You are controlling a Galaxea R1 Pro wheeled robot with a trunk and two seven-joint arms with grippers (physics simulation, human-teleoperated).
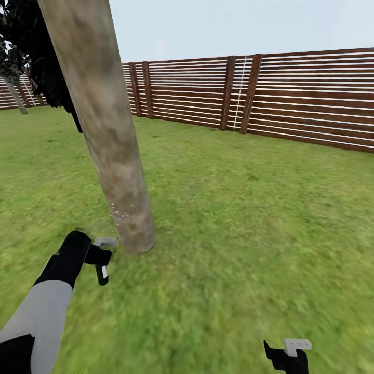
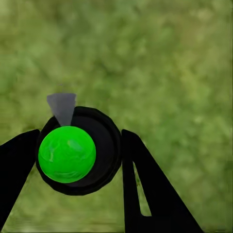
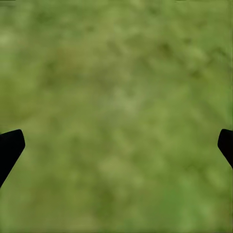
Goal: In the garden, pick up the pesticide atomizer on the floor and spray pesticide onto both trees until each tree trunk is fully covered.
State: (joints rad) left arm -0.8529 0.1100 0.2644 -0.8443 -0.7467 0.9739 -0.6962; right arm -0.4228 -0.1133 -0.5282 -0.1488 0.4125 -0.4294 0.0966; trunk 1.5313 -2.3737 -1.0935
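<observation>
Left arm (image 1: pixel 39 317) reaches forward from the lower left corner of the head view, grey forearm sleeve running into a black wrist, angled up and to the right. At its end the left gripper (image 1: pixel 102 259) points downward, a pale plate on top and dark fingers hanging below. From the left wrist camera, the two black fingers (image 2: pixel 150 189) stand close together, pressed against either side of a round dark body they clamp. Down at the bottom right of the head view sits the right gripper (image 1: pixel 287 353), low, with a pale plate above black parts. On the right wrist camera its black fingertips (image 3: pixel 9 148) sit at opposite edges, spread wide, nothing between them.
</observation>
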